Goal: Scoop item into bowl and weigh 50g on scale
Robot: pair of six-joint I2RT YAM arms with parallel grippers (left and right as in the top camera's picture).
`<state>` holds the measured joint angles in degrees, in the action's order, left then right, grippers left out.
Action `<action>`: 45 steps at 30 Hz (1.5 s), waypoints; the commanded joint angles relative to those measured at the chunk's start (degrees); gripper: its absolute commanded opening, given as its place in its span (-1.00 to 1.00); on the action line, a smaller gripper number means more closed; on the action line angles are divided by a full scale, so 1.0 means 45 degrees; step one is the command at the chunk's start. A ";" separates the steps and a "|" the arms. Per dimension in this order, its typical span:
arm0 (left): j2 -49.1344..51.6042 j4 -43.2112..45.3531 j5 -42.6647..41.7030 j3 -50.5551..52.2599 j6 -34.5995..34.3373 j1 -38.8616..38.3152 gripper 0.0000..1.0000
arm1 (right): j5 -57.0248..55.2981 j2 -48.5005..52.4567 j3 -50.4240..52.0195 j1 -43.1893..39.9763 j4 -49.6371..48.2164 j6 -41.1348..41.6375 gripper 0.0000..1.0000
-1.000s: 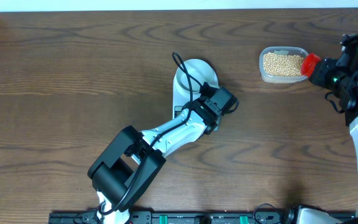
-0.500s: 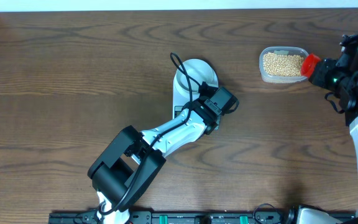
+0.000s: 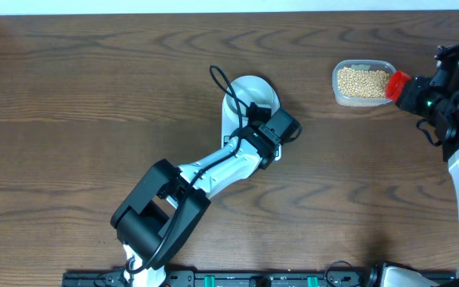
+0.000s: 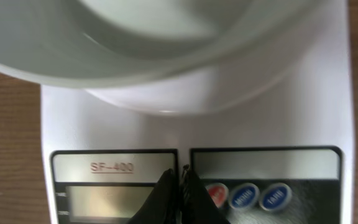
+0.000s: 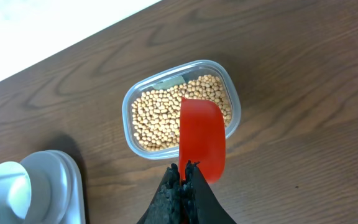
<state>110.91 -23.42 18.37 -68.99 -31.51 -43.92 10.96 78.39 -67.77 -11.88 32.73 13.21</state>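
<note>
Red scoop [image 5: 202, 140] sits clamped in right gripper [image 5: 184, 167] over beans [image 5: 157, 118]; left gripper [image 4: 180, 175], closed empty, looks set to zero the scale [image 4: 104, 124] next.

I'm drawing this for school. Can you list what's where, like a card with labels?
beans: small round tan-yellow beans in the clear plastic container
bowl: small round pale grey-white bowl sitting on the scale, no beans seen inside
scale: flat white rectangular digital scale, no digits readable
left gripper: shut, tips over the scale's front panel
right gripper: shut on the red plastic scoop, over the container
</note>
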 commanded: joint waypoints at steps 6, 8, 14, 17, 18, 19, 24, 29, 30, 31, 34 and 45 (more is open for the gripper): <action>0.0126 -0.0359 0.0355 0.0121 -0.0355 -0.0165 -0.86 | 0.0126 0.0058 -0.0321 0.0044 0.0015 -0.0146 -0.97; 0.0126 -0.0379 0.0355 0.0121 -0.0355 -0.0253 -0.86 | 0.0126 0.0058 -0.0321 0.0044 0.0015 -0.0146 -0.97; 0.0126 -0.0335 0.0359 0.0121 -0.0350 -0.0282 -0.86 | 0.0126 0.0058 -0.0321 0.0044 0.0015 -0.0146 -0.97; 0.0126 -0.0238 0.0355 0.0121 -0.0296 -0.0282 -0.86 | 0.0126 0.0058 -0.0321 0.0044 0.0015 -0.0146 -0.97; 0.0126 -0.0170 0.0355 0.0121 -0.0287 -0.0282 -0.86 | 0.0126 0.0058 -0.0321 0.0044 0.0015 -0.0146 -0.97; 0.0126 -0.0097 0.0355 0.0121 -0.0253 -0.0282 -0.86 | 0.0131 0.0058 -0.0321 0.0044 0.0015 -0.0146 -0.97; 0.0126 0.0117 0.0335 0.0121 -0.0024 -0.0287 -0.86 | 0.0131 0.0058 -0.0321 0.0044 0.0019 -0.0146 -0.97; 0.0126 0.0044 0.0024 0.0121 -0.0015 -0.0296 -0.85 | 0.0126 0.0058 -0.0321 0.0044 0.0015 -0.0146 -0.97; 0.0126 0.0044 0.0019 0.0121 -0.0019 -0.0296 -0.85 | 0.0126 0.0058 -0.0321 0.0044 0.0015 -0.0146 -0.97; 0.0126 0.0034 0.0019 0.0121 -0.0019 -0.0301 -0.86 | 0.0126 0.0058 -0.0321 0.0044 0.0019 -0.0146 -0.98; 0.0126 0.0044 0.0019 0.0121 -0.0015 -0.0345 -0.86 | 0.0126 0.0058 -0.0321 0.0044 0.0015 -0.0146 -0.97; 0.0126 0.0039 0.0024 0.0121 0.0131 -0.0656 -0.86 | 0.0126 0.0058 -0.0321 0.0044 0.0019 -0.0146 -0.97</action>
<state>110.91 -22.92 18.28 -68.97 -31.48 -46.35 10.94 78.39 -67.77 -11.88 32.75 13.15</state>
